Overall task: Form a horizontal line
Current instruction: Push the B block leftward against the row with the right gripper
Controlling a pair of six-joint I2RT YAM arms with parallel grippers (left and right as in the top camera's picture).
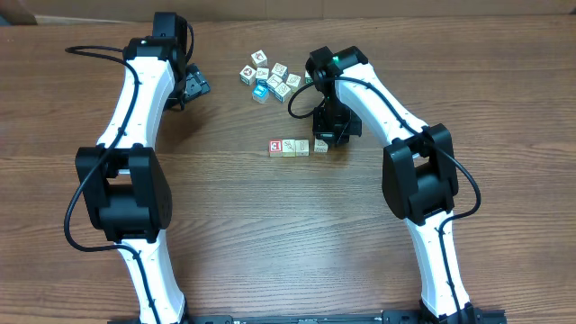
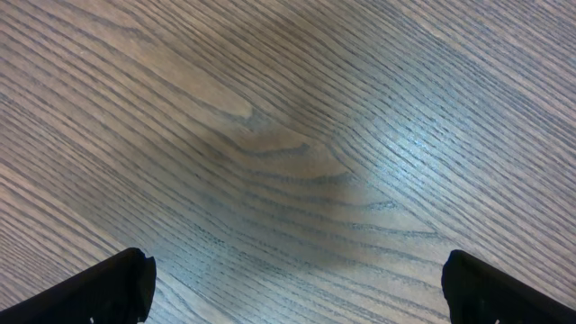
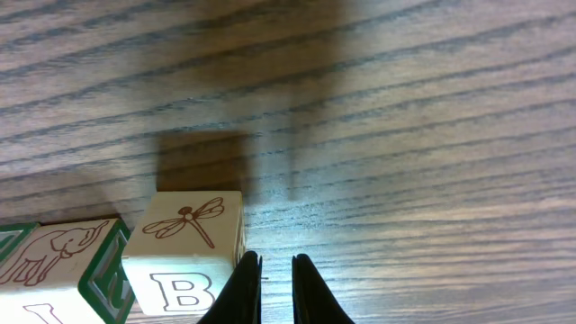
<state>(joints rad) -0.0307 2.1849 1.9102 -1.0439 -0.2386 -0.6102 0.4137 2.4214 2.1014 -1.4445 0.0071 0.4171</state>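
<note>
The horizontal line [image 1: 297, 147] is a row of small cubes at mid-table: a red-and-white one [image 1: 276, 147] at its left end, pale ones to the right. My right gripper [image 1: 326, 137] hangs over the row's right end. In the right wrist view it [image 3: 270, 274] is shut with nothing between its fingers. Its left finger [image 3: 243, 290] rests against the side of the end cube [image 3: 184, 256], which bears a dragonfly and a "B". A green-edged elephant cube [image 3: 63, 270] sits beside that one. My left gripper [image 1: 195, 86] [image 2: 297, 288] is open over bare wood at the far left.
A loose bunch of white, yellow and blue-edged cubes [image 1: 272, 79] lies at the back, between the two arms. The right arm's black cable [image 1: 301, 103] loops just right of that bunch. The wooden table [image 1: 225, 198] extends toward the front.
</note>
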